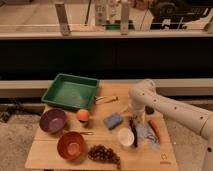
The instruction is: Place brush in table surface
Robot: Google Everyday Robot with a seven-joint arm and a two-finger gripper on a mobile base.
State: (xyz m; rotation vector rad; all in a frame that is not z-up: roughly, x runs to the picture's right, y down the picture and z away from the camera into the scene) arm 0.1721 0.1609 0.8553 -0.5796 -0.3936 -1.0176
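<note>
The claw (134,121) is held low over the wooden surface (50,152). Whether it is open or closed cannot be told. The black brush (133,136) is seen just below the claw, between a white cup (125,137) and an orange carrot (155,130).

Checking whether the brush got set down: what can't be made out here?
The gripper, low over the table at its right side: largely covered by the arm above it.
The brush: only a dark sliver beside the white cup; whether it rests on the table is unclear.
The arm: cut off by the right edge of the camera view.
</note>
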